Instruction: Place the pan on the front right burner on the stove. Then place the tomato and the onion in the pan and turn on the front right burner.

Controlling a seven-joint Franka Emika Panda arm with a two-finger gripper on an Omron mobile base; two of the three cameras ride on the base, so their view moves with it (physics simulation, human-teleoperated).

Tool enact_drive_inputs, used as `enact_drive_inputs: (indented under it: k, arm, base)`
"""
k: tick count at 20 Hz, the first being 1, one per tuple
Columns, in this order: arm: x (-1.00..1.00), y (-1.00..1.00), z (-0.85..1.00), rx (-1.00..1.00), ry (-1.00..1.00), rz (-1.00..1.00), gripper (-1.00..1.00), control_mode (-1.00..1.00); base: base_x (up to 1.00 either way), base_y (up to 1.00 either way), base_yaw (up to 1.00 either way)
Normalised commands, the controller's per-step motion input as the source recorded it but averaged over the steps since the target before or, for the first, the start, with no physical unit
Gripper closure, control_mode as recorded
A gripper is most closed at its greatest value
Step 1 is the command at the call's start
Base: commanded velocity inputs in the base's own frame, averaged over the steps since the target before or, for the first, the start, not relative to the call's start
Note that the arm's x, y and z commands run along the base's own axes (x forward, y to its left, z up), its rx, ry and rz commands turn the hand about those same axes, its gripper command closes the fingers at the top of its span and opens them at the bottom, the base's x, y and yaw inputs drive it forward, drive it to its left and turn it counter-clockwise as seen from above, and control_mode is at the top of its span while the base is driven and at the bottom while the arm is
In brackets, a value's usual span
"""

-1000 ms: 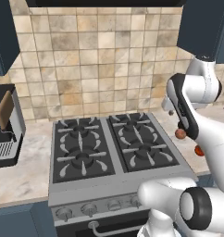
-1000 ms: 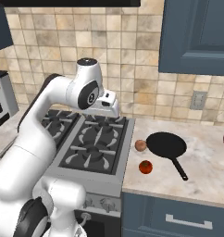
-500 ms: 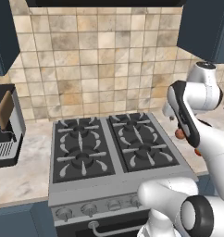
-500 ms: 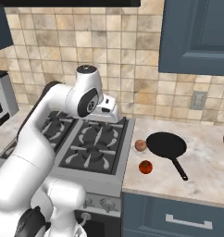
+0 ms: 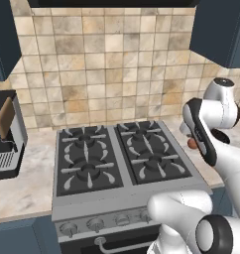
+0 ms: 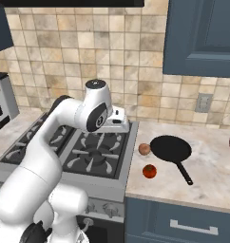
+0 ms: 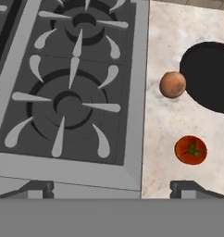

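The stove (image 6: 64, 147) is standing between two stretches of pale marble worktop (image 6: 207, 175), its four black grated burners bare. The front right burner (image 7: 67, 109) is sitting just inside the stove's right edge, with nothing resting on its grate.

The white arm is reaching forward above the right half of the stove, and its hand (image 7: 111, 187) is hovering over the seam between the stove's right edge and the worktop, looking down. Its two dark fingertips (image 7: 40, 187) are standing spread wide apart, one over the stove's front rim and the other over the marble, gripping nothing.

The pan (image 6: 170, 149) is lying on the worktop to the right of the stove, well apart from the burner, its long thin handle (image 6: 183, 173) pointing toward the front edge of the worktop. The onion (image 6: 144, 149) is sitting just beside the pan's left rim, between the pan and the stove. The tomato (image 6: 149, 171) is resting nearer the front, close to the onion but apart from it, with its green stem scar facing up in the hand view.
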Motion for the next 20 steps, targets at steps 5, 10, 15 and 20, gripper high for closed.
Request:
enact_drive_inputs:
  k: [5,10,15,20]
  arm:
    - [0.06,-0.42,0.00,-0.11,0.04,0.01,-1.00,-1.00]
    - [0.07,-0.49,-0.03,-0.01,0.00,0.00,-1.00,-1.00]
    - [0.00,-0.38,-0.07,0.00,0.00,0.00,-1.00,-1.00]
    - [0.00,-0.28,-0.17,0.00,0.00,0.00,-1.00,-1.00]
  base:
    - [0.00,0.00,0.00]
    - [0.00,0.00,0.00]
    - [0.00,0.00,0.00]
    - [0.00,0.00,0.00]
